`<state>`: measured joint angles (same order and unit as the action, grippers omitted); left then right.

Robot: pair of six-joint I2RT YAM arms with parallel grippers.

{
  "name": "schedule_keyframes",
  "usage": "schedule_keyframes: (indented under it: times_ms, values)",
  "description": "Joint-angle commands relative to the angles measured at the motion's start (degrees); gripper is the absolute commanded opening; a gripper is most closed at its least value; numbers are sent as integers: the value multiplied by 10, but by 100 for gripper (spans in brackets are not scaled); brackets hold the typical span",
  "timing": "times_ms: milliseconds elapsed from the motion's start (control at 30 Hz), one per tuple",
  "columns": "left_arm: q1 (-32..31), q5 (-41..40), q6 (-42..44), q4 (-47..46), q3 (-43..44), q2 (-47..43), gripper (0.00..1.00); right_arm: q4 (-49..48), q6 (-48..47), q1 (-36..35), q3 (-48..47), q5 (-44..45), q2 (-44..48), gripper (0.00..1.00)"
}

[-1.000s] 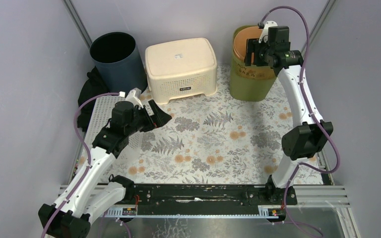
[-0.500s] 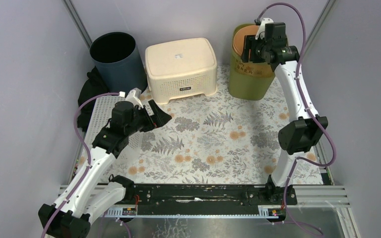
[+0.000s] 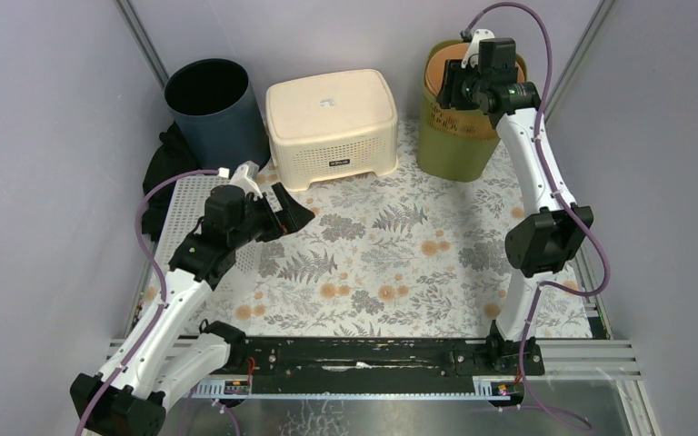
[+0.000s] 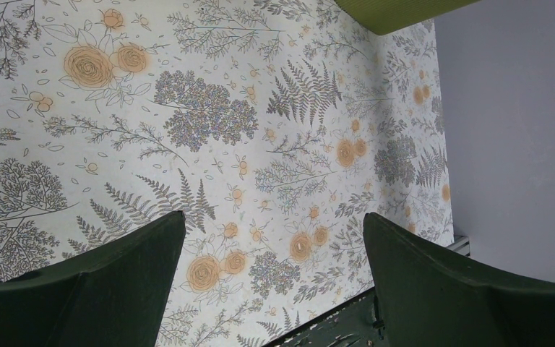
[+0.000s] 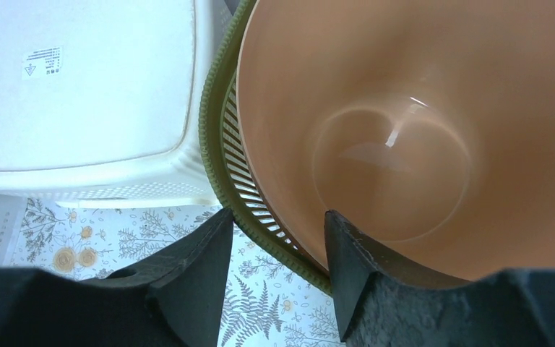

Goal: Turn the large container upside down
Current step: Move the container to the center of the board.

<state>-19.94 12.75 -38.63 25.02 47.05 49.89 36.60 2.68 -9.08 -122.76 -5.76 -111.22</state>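
From above, the large container is the olive-green slatted basket (image 3: 454, 150) standing upright at the far right of the floral mat (image 3: 391, 254), with an orange liner bin (image 3: 438, 80) nested inside it. It looks like thin, light plastic: stiff enough at the rolled rim, likely springy lower down, and smooth. The loose liner may slide out once the basket tips. The rim seems the only place a narrow gripper can hold. The right arm reaches far and high, its wrist bent over the basket's near-left rim, with the right gripper (image 3: 459, 84) at the lip. The left arm is folded low at the near left, its left gripper (image 3: 291, 211) over the mat, well apart from the basket.

In the left wrist view, the jaws are spread wide and hold nothing, with only the mat beneath.

In the right wrist view, one finger sits outside the green rim and the other inside the liner, so both walls lie between the jaws. Whether they already pinch, I cannot tell.
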Motion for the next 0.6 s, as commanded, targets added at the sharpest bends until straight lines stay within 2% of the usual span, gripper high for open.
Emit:
schedule_keyframes:
  times_ms: [0, 233, 300, 333, 367, 433, 500, 567]
  values:
    - [-4, 3, 10, -3, 7, -1, 100, 30, -7, 4, 25, 19, -26, 53]
    - [-3, 3, 10, -5, 2, 1, 100, 10, 1, 4, 68, 8, -7, 45]
    - [-3, 3, 11, -7, -2, 0, 100, 16, 0, 4, 70, -2, -5, 52]
    - [-4, 3, 11, -8, -5, 1, 100, 18, -1, 4, 73, -7, -2, 59]
    - [-4, 3, 11, -10, -6, 2, 100, 19, -2, 4, 76, -12, 3, 71]
    - [-4, 4, 13, -11, -5, 9, 100, 19, -10, 5, 83, -30, 14, 82]
    - [-4, 5, 15, -13, -3, 15, 100, 23, -20, 5, 88, -37, 21, 88]
    - [-4, 6, 16, -14, -1, 21, 100, 36, -30, 6, 80, -35, 18, 89]
